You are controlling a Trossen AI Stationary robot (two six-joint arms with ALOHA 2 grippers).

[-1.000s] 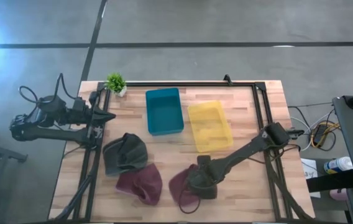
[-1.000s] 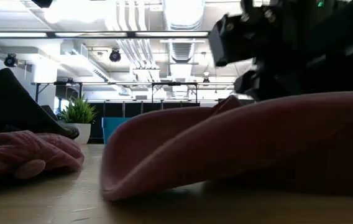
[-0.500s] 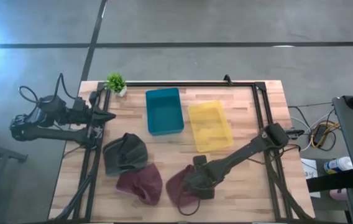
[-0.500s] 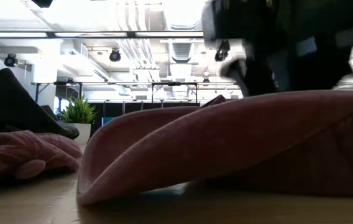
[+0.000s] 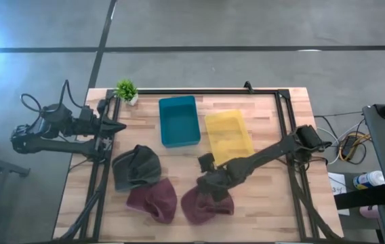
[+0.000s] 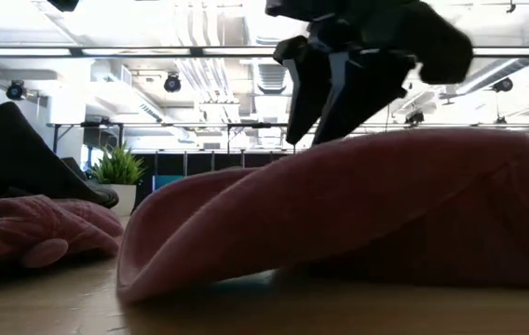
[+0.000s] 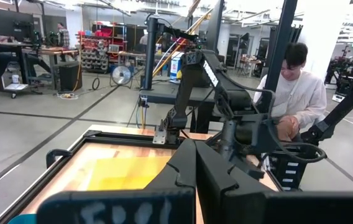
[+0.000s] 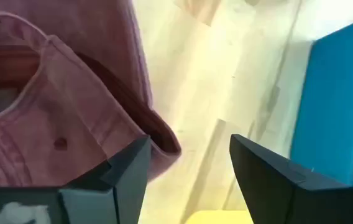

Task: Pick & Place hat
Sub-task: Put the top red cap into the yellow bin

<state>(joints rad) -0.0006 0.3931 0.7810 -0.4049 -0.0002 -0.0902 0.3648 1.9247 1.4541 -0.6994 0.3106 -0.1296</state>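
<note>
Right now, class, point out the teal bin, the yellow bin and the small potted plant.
teal bin [image 5: 179, 120], high view, on its floor.
yellow bin [image 5: 228, 137], high view, on its floor.
small potted plant [image 5: 126, 89], high view, on its leaves.

high: straight down over whole table [image 5: 274, 210] | low: tabletop level, close against maroon hat [image 6: 358, 214] | wrists: look past own fingers | shared: maroon hat, right gripper [image 5: 209, 177]

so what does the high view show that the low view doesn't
Only the high view shows the teal plastic bin, the yellow plastic bin and the left pincer parked at the table's left edge. Only the low view shows the room's ceiling lights and ducts. Both show the small green potted plant, the dark grey cap, two maroon fabric caps, and the right pincer, open above one cap.
</note>
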